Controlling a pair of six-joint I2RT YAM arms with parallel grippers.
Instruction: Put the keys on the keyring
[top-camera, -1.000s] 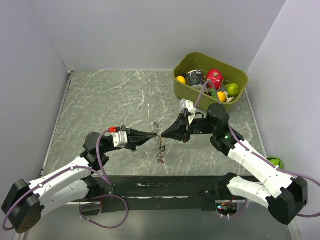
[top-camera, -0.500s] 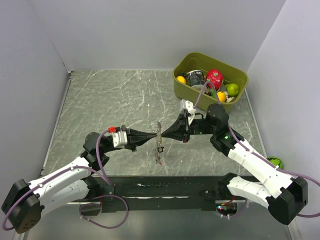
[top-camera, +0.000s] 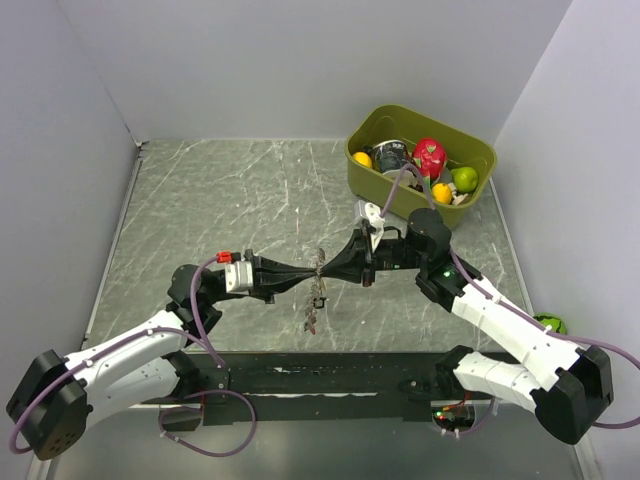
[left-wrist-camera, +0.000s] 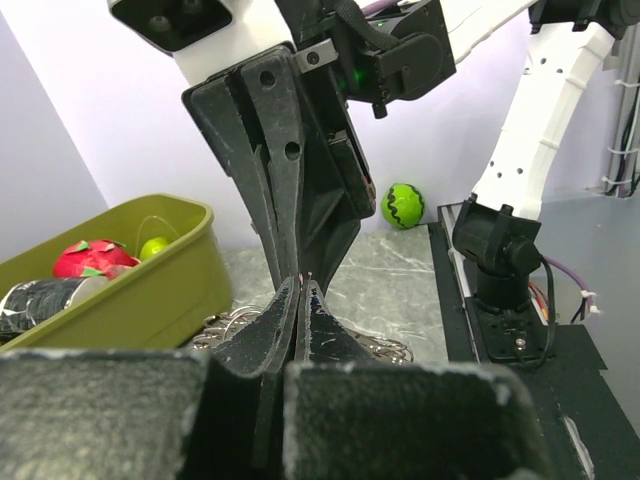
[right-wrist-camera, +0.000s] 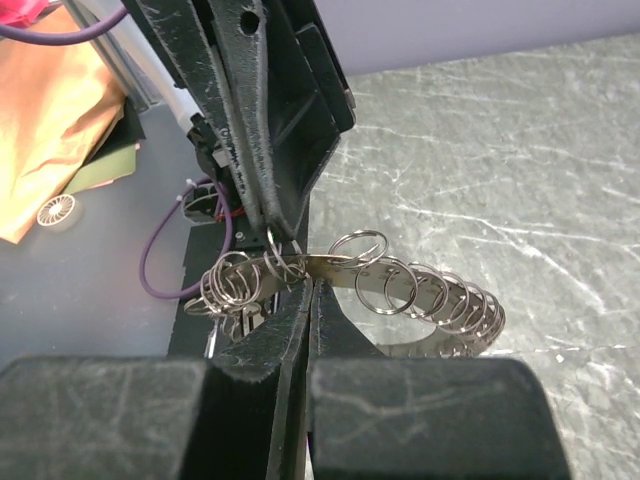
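The keyring (top-camera: 314, 312) is a curved metal band strung with many small wire rings. It hangs above the middle of the table between my two grippers. My right gripper (right-wrist-camera: 311, 287) is shut on the band (right-wrist-camera: 420, 290) near its middle. My left gripper (left-wrist-camera: 300, 285) faces it tip to tip and is shut on one small ring of the keyring (left-wrist-camera: 225, 325). In the top view the left gripper (top-camera: 313, 272) and the right gripper (top-camera: 325, 270) almost touch. A few small keys (top-camera: 310, 322) dangle from the lower end; I cannot tell the colours of their caps.
An olive-green bin (top-camera: 475, 150) with toy fruit and a dark can stands at the back right of the marbled table (top-camera: 220, 200). A green striped ball (top-camera: 548, 322) lies beyond the right edge. Grey walls close in the left, back and right sides.
The right gripper has shifted slightly left with the keyring. The dangling end has swung down and to the left. Both grippers have stayed shut throughout.
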